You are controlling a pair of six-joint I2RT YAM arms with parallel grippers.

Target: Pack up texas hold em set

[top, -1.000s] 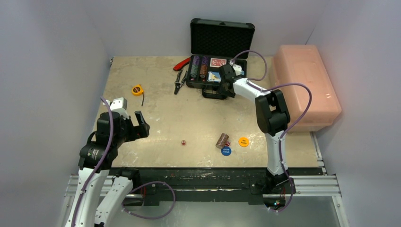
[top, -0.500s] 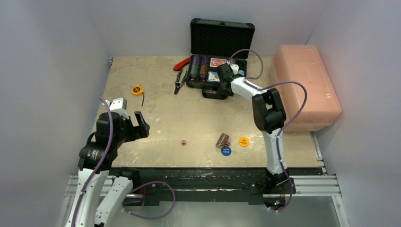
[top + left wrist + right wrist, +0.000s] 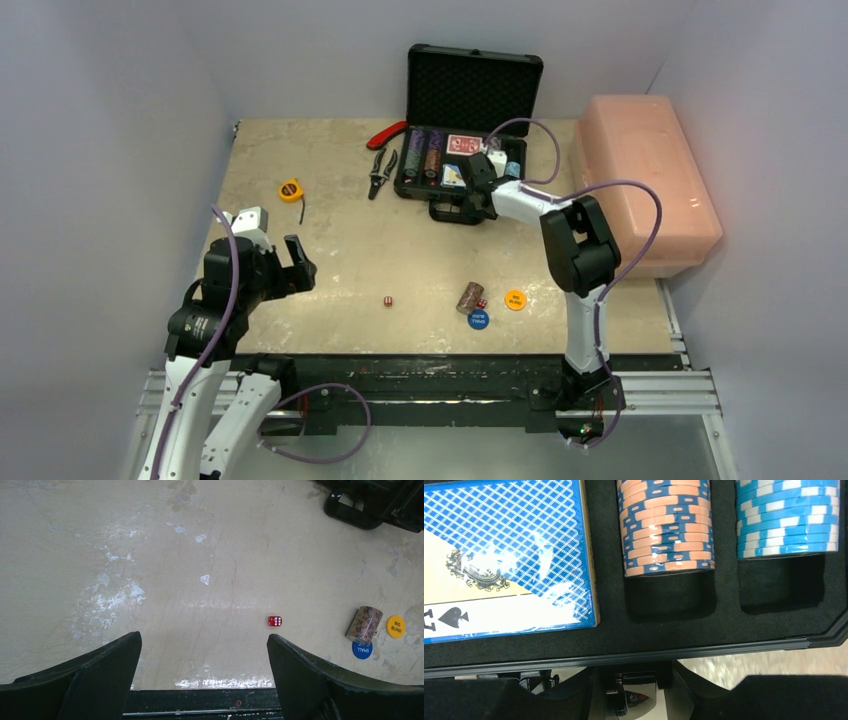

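Briefcase stands open at the far middle of the surface; right tool straddles its near-edge latch, whether clamped I cannot tell; left tool hangs wide open, empty, near left; chip roll, red die, blue disc and orange disc lie near right.

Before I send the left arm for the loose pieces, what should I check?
1. Jaws of the left gripper open and empty: ok.
2. Nothing lying against the red die: not ok; chip roll lies against it.
3. Lid of the briefcase up: ok.
4. Hold of the right gripper on the briefcase front rim: cannot tell.
5. Everything packed: not ok; chip roll, blue disc and orange disc lie on the table.
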